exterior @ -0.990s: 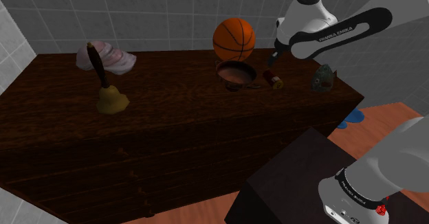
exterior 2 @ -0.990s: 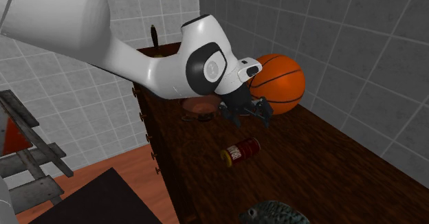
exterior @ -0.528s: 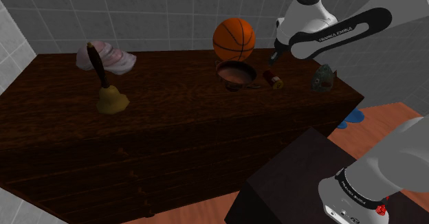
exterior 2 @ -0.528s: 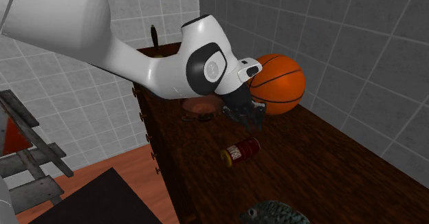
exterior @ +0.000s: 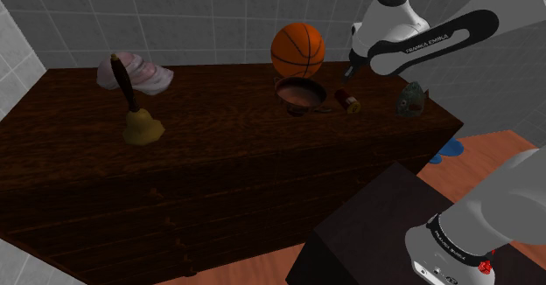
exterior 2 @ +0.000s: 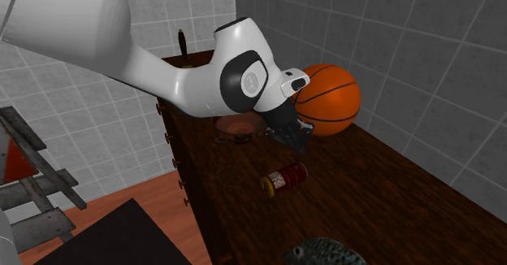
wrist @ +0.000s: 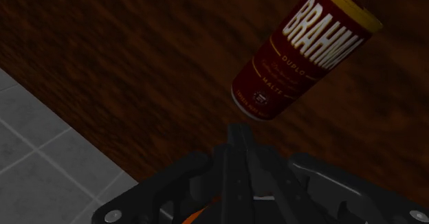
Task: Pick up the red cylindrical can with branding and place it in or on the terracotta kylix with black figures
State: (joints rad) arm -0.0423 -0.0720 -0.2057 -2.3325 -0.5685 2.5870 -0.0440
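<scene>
The red can (exterior 2: 285,179) with white "Brahma" lettering lies on its side on the dark wooden top, also at can (exterior: 350,101) and can (wrist: 302,51). My black gripper (exterior 2: 299,147) hangs a little above it and toward the basketball, fingers met and shut on nothing; in the wrist view the gripper (wrist: 237,130) ends just short of the can's base. The terracotta kylix (exterior: 300,93) stands upright just beyond the can on the shoulder view's left, seen behind the hand as kylix (exterior 2: 238,126).
An orange basketball (exterior: 297,50) rests against the tiled wall behind the kylix. A fish figure (exterior: 411,100) lies near the dresser's end. A brass bell (exterior: 140,121) and a pinkish shell (exterior: 140,73) stand far off to the shoulder view's left. Dark stand box (exterior: 376,231).
The fingers have gone from spread wide to fully shut, with nothing between them. The arm and the can have stayed where they were.
</scene>
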